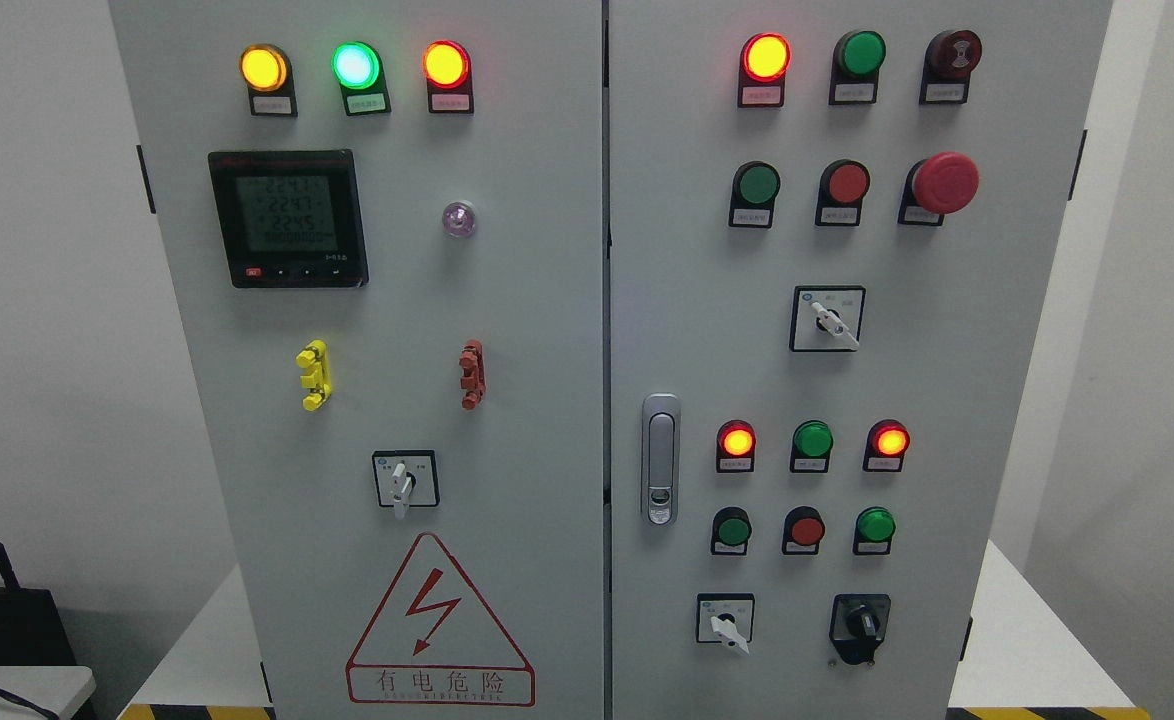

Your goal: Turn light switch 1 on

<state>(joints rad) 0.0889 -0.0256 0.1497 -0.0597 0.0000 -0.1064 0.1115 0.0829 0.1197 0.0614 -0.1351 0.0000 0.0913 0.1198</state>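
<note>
1. A grey two-door electrical cabinet (547, 300) fills the head view; its silver door handle (660, 458), on the right door just beside the centre seam, serves as the landmark here.
2. Neither robot hand shows anywhere, so the state of the fingers cannot be told.
3. None of the tiny label plates can be read, so which control is light switch 1 cannot be told.
4. Well above and left of the handle, three lamps glow along the top of the left door: yellow lamp (264, 68), green lamp (356, 65), red lamp (446, 64).
5. Up and left of the handle sits a black digital meter (287, 218) with lit digits; a small violet indicator (458, 219) lies between the meter and the seam.
6. Left of the handle, at nearly its height, are a yellow clip (313, 375) and a red clip (472, 373); lower left is a rotary selector (404, 480), and below that a red lightning warning triangle (439, 625).
7. Just right of the handle runs a row of red, green and red lights (813, 441), both reds glowing; a row of green, red and green buttons (804, 529) sits beneath.
8. Below and right of the handle are a white-knob selector (726, 620) and a black-knob selector (860, 625).
9. Up and right of the handle stand another selector (827, 318) and a red mushroom button (943, 183).
</note>
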